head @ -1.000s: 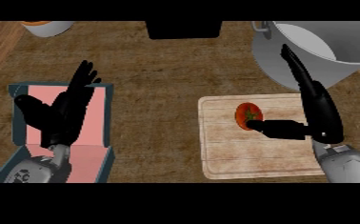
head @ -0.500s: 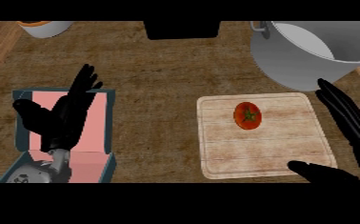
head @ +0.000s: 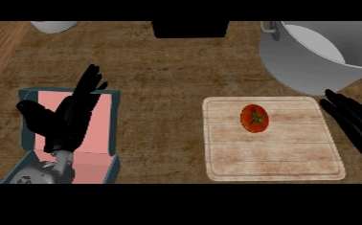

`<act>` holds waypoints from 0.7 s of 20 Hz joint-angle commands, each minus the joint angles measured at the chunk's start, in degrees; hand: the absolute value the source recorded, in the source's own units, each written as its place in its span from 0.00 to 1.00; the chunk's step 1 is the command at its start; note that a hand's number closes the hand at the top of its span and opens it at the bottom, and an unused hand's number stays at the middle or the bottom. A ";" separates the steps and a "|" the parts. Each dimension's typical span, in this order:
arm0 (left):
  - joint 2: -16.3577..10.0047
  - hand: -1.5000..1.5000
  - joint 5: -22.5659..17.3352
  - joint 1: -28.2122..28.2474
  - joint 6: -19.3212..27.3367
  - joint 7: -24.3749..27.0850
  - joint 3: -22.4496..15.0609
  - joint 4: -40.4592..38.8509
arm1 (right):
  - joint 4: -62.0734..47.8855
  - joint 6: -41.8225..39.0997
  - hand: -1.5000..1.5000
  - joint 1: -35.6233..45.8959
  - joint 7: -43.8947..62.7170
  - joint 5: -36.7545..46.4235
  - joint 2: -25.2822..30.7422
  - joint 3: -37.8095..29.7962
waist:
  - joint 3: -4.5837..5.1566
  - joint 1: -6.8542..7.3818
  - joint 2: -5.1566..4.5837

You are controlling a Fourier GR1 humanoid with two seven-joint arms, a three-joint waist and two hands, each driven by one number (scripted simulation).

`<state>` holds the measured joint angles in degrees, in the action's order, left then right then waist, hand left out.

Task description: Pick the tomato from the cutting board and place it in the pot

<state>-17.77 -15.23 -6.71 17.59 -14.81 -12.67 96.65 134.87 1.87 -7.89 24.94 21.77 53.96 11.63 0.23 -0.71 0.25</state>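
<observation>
Tomato (head: pixel 254 118) sits on the cutting board (head: pixel 272 162), upper middle, nothing touching it. The right hand (head: pixel 344 118) is farther away now, just off the board's right edge, fingers straight and empty, so the tomato lies to its left. Left hand (head: pixel 69 118) rests open over the pink box (head: pixel 93 161).

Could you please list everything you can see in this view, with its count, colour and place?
tomato: one, red, on the cutting board, towards its far side.
cutting board: one, pale wood, right half of the counter.
pot: one, grey, upper right, beyond the board.
box: one, teal with pink inside, lower left.
white dish: one, white, top left edge, partly cut off.
black block: one, black, top centre.
counter: one, brown, under everything.
left hand: one, black, open, resting over the box.
right hand: one, black, open, right edge, apart from the tomato.
</observation>
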 commanded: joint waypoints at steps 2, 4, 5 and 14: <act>0.67 0.50 -0.10 -2.71 -1.49 -0.94 0.86 -1.54 | 3.71 -6.88 0.00 5.86 17.08 1.65 -2.27 5.42 | -0.11 1.14 -0.35; 1.90 0.50 1.69 -0.95 -0.05 -0.84 -0.54 -0.32 | 6.38 -10.25 0.00 11.23 24.14 -0.65 -3.88 6.81 | -0.10 1.41 -0.29; 0.51 0.50 0.75 -5.13 -1.85 -3.31 1.59 -1.86 | 2.22 -11.12 0.00 12.97 23.33 -0.48 -5.56 6.63 | -0.15 1.12 -0.33; 2.43 0.50 1.97 -3.99 -3.99 -1.20 3.23 -4.38 | -5.72 -18.36 0.00 14.41 26.85 6.69 -12.63 13.37 | -0.20 0.67 -0.26</act>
<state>-15.34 -13.30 -9.13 15.04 -15.55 -10.71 94.27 130.07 -13.74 6.92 49.05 24.54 43.28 21.74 0.05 0.23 -0.03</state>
